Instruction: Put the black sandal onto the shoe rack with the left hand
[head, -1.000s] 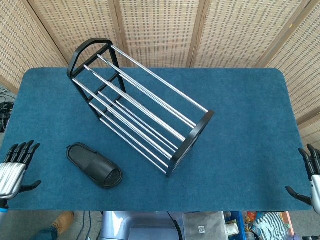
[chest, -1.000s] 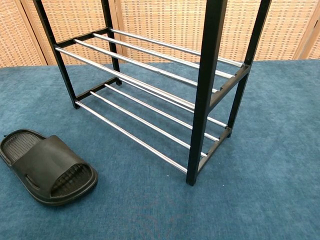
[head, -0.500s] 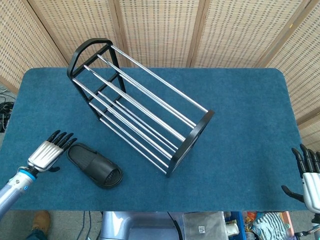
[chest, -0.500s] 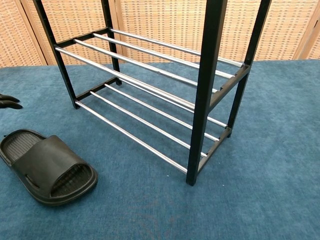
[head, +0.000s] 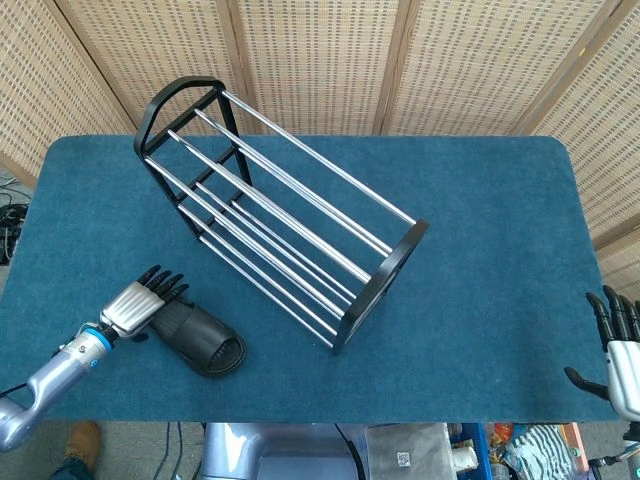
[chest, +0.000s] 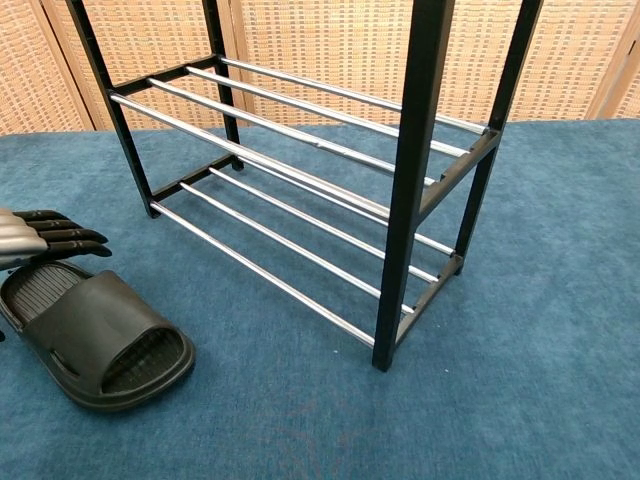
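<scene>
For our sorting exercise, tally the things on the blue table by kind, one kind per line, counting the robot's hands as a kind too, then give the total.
Black sandal: 1
Shoe rack: 1
Robot hands: 2, the left hand over the sandal's heel end and the right hand at the table's near right edge
Total: 4

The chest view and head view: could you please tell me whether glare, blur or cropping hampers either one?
Chest view: sharp, evenly lit; the shoe rack is cut off at the top and the left hand at the frame edge. Head view: bright glints on the rack's chrome bars, and the right hand sits partly outside the frame.
</scene>
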